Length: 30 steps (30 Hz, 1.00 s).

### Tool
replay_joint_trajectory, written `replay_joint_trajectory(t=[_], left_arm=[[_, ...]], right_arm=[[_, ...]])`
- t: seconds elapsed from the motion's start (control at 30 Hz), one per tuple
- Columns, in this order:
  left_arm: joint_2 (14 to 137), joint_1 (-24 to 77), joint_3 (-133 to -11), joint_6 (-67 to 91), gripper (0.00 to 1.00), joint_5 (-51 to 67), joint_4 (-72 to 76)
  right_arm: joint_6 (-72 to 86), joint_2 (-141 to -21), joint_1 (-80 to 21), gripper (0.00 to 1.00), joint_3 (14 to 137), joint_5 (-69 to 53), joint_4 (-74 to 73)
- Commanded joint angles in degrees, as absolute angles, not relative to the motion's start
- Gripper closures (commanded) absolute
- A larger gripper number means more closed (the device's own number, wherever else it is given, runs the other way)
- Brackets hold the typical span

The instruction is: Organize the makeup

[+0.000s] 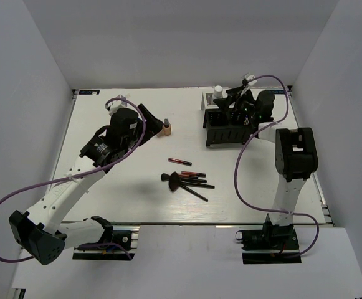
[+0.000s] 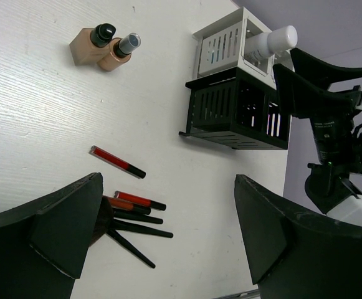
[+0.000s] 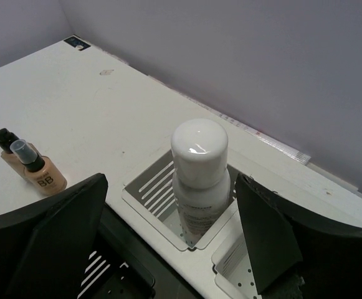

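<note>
The makeup is spread over the white table. A white-capped bottle (image 3: 199,168) stands upright in a compartment of the white slotted box (image 3: 144,187). My right gripper (image 3: 171,205) is open, one finger on each side of the bottle, neither touching it. Two tan dark-capped bottles (image 1: 166,129) stand together mid-table. A lone red and black pencil (image 2: 117,161) lies near a heap of pencils and black brushes (image 1: 187,180). My left gripper (image 2: 168,187) hangs open and empty above the table, near the tan bottles.
A black slotted compartment box (image 1: 230,128) stands against the front of the white box (image 1: 209,101) at the back right. White walls close in the table on three sides. The right arm's purple cable (image 1: 240,174) loops over the table's right part.
</note>
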<state>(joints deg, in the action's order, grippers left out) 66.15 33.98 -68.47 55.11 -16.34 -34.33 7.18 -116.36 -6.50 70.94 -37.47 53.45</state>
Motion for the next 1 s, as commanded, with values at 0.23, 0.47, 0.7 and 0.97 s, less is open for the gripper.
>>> replay_joint_trajectory(t=[0.23,0.47,0.7,0.97], left_arm=[[63.29,34.01,-68.03,54.49,0.03,-17.58,-33.23],[62.93,34.01,-63.65,52.74,0.02,-15.74,-31.73],[62.58,34.01,-54.60,51.94,0.10,-10.64,-29.53],[59.33,34.01,-46.23,52.12,0.70,-7.30,-32.77]], right_arm=[[0.26,-98.90,-1.85,0.11,62.32,-39.72,45.81],[-11.15,-89.30,1.12,0.11,65.11,-44.35,19.65],[-60.96,-87.20,-7.09,0.48,74.98,-61.19,-41.98],[-61.73,-81.48,-20.11,0.73,58.12,-50.72,-40.29]])
